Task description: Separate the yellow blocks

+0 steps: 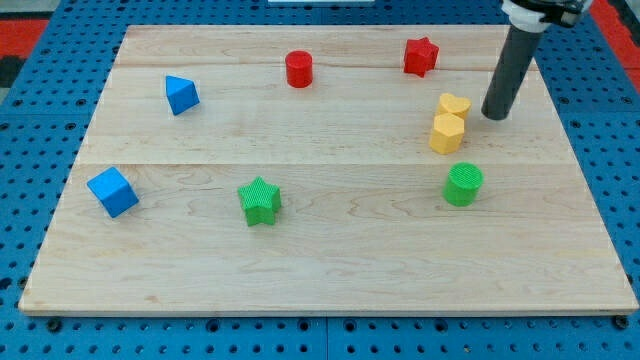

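Yellow blocks: two, touching, at the board's [330,290] right of centre; yellow heart [454,104] just above yellow hexagon [447,133] in the view
Risks, judged: a push along the line joining them would move both together and leave them paired; a glancing contact could turn the heart without parting it; a long push downward could drive the hexagon into the green cylinder [463,185] nearby below; a push upward could carry the heart toward the red star [421,56]
Tool: no claw fitted, so nothing to open or close; a plain rod, holding nothing
Position: my tip [495,116] rests on the board just to the view's right of the heart, apart from it, level with the pair's upper half
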Tool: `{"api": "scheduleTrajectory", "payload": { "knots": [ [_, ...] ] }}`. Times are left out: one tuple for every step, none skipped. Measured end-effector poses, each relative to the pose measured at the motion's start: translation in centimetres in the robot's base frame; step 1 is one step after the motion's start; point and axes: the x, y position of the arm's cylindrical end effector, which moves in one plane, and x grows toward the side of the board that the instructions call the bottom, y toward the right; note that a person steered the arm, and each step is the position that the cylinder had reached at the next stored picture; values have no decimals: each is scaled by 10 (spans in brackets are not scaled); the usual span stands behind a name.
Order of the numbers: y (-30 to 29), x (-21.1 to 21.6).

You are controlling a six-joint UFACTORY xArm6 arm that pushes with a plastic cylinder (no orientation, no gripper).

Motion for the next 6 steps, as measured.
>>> {"api": "scheduleTrajectory", "payload": {
  "knots": [
    [-44, 4],
    [-68, 2],
    [-68, 2],
    [-86, -17],
    [-109, -6],
    [-174, 10]
  ]
}}
